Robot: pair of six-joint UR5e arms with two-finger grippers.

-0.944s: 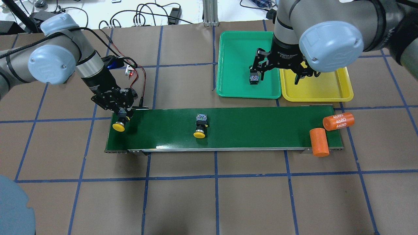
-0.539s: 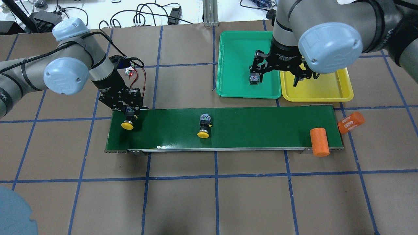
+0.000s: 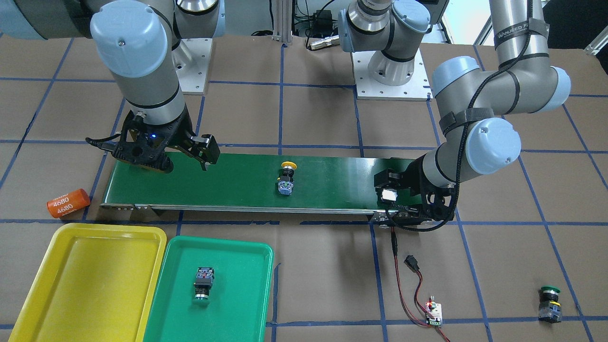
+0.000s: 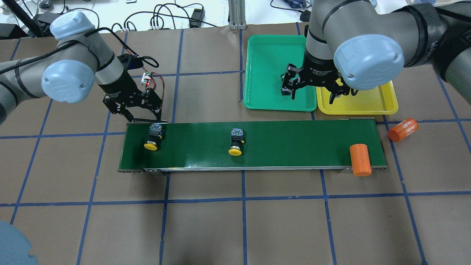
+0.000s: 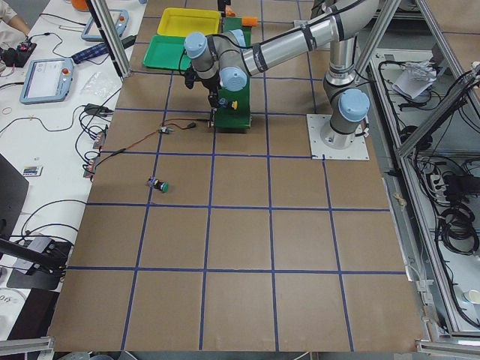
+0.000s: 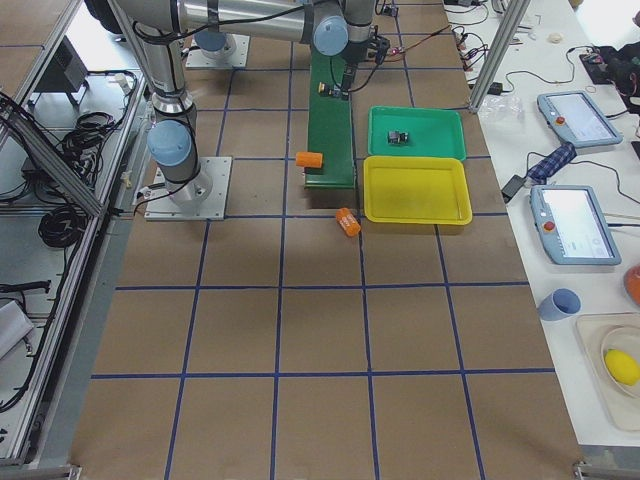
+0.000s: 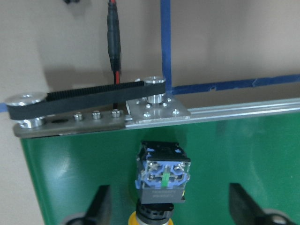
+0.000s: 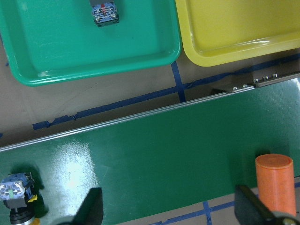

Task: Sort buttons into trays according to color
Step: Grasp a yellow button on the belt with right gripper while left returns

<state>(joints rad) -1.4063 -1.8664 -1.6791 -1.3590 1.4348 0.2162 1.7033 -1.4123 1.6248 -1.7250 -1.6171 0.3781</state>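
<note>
Two yellow buttons lie on the dark-green belt (image 4: 294,143), one near its left end (image 4: 151,138) and one mid-belt (image 4: 236,143). My left gripper (image 4: 144,118) is open and empty just behind the left button, which sits between its fingers in the left wrist view (image 7: 161,176). One green button (image 3: 204,283) lies in the green tray (image 4: 265,55). Another green button (image 3: 550,304) lies on the table far to my left. My right gripper (image 4: 311,98) is open and empty, above the right half of the belt. The yellow tray holds nothing.
An orange cylinder (image 4: 360,159) lies across the belt's right end. Another marked 4680 (image 4: 403,129) lies on the table just past that end. A small circuit board (image 4: 147,79) with red and black wires sits behind the belt's left end.
My left gripper let go of the yellow button and drew back from it. Both yellow buttons moved right along the belt. The 4680 cylinder rolled off the belt's right end onto the table.
</note>
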